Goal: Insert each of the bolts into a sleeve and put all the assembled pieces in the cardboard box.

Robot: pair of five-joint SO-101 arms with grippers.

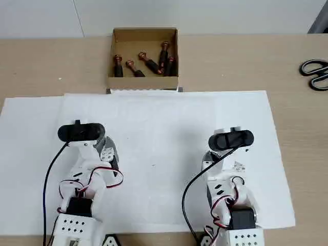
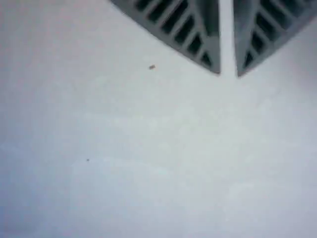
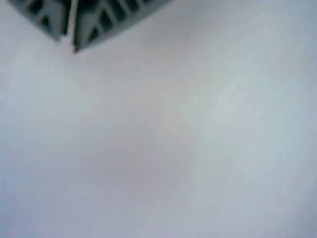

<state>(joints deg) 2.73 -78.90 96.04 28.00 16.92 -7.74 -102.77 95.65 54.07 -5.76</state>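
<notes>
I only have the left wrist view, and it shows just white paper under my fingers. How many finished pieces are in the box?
Observer: The high view shows five bolts in sleeves, as far as I can count, lying inside the cardboard box.
Operator: Where is that box?
Observer: It stands on the table, just past the far edge of the paper.
Operator: Anything else out there?
Observer: A pair of scissors lies off the paper, at the right edge of the high view.
</notes>
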